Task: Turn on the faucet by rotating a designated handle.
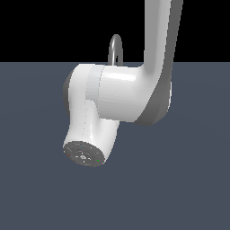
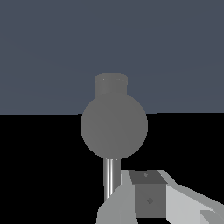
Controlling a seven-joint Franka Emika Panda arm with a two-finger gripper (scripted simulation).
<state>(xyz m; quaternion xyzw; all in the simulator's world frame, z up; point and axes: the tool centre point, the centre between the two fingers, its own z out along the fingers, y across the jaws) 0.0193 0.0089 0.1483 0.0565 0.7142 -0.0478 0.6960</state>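
Note:
In the exterior view only the top of the faucet's curved grey spout (image 1: pixel 116 45) shows above my white arm (image 1: pixel 117 96). The arm hides the faucet's base, the handle and my gripper. In the wrist view the faucet (image 2: pixel 113 124) shows as a round grey body with a short cylinder (image 2: pixel 111 83) beyond it. A thin shiny rod (image 2: pixel 110 179) runs from that body toward my gripper (image 2: pixel 146 199). I cannot tell whether the rod is the handle or the spout tube. One grey finger (image 2: pixel 148 192) shows just beside the rod. The other finger is hidden, so the jaw opening is not visible.
A flat dark blue-grey floor (image 1: pixel 40 193) spreads around the faucet, with a black background behind. My arm's wrist joint with its round dark cap (image 1: pixel 83 155) hangs low in front of the faucet in the exterior view.

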